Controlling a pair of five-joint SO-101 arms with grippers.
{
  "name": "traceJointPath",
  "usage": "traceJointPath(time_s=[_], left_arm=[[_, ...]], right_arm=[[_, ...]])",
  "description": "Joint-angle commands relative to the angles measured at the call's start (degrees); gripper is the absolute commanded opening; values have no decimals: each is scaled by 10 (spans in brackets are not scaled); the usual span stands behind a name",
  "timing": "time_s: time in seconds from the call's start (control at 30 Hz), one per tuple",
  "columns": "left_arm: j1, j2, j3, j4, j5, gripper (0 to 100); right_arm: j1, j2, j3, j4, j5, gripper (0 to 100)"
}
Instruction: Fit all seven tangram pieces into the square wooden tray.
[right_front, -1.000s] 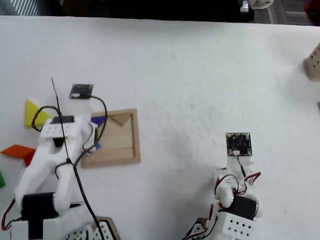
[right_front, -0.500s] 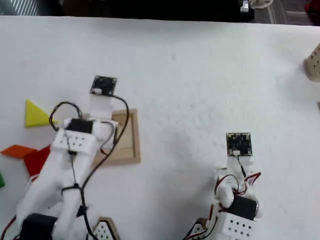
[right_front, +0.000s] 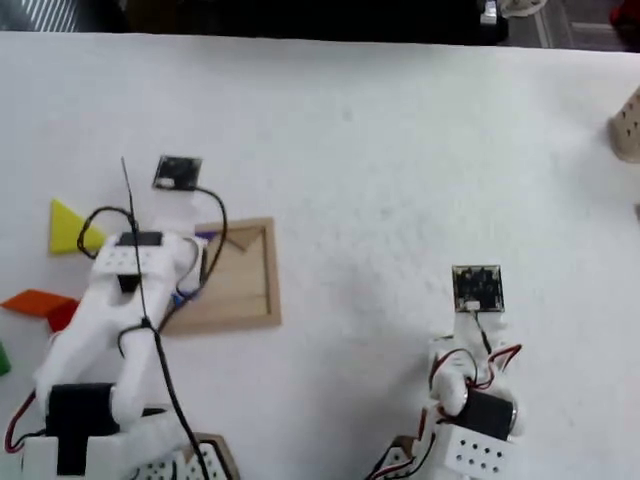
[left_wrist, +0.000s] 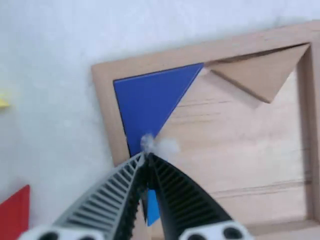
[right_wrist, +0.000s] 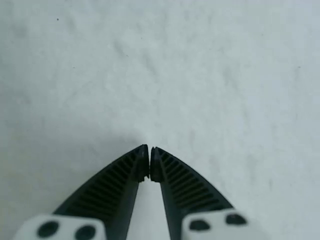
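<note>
The square wooden tray (left_wrist: 102, 107) lies on the white table, and my left arm (right_front: 130, 262) hangs over its left side. A blue triangle (left_wrist: 150, 95) sits flat in one tray corner; next to it lies a wood-coloured triangle (left_wrist: 260, 72) in the adjacent corner. My left gripper (left_wrist: 147, 159) is shut, its tips right at the blue triangle's inner edge. Outside the tray lie a yellow triangle (right_front: 68, 226), an orange piece (right_front: 35, 300) and a red piece (left_wrist: 15, 212). My right gripper (right_wrist: 149, 165) is shut above bare table.
A green piece (right_front: 3, 360) peeks in at the table's left edge. The right arm (right_front: 475, 400) sits near the front edge, far right of the tray (right_front: 268, 275). A pale perforated object (right_front: 627, 125) stands at the far right edge.
The left arm swung right across the tray half a second ago and has come back partly to the left. The right arm has not moved.
</note>
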Motion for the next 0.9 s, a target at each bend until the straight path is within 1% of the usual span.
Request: traceJointPath(time_s=[0.0,0.17,0.33,0.4,0.47,0.57,0.7,0.8,0.87], left_arm=[[-27,0,-6,14,-22,23],[-48,0,-4,16,-23,23],[-42,-3,-16,13,-18,23],[-33,-20,-33,26,-14,23],[-15,-43,-40,35,12,23],[30,-63,-32,35,47,23],[86,-59,6,-1,47,23],[93,-27,25,-30,48,23],[74,-2,4,-13,47,23]], right_arm=[[2,-7,4,3,5,17],[2,-7,4,3,5,17],[2,-7,4,3,5,17],[0,-7,4,3,5,17],[0,-7,4,3,5,17],[2,-7,4,3,5,17],[2,-7,4,3,5,17],[2,-7,4,3,5,17],[2,-7,4,3,5,17]])
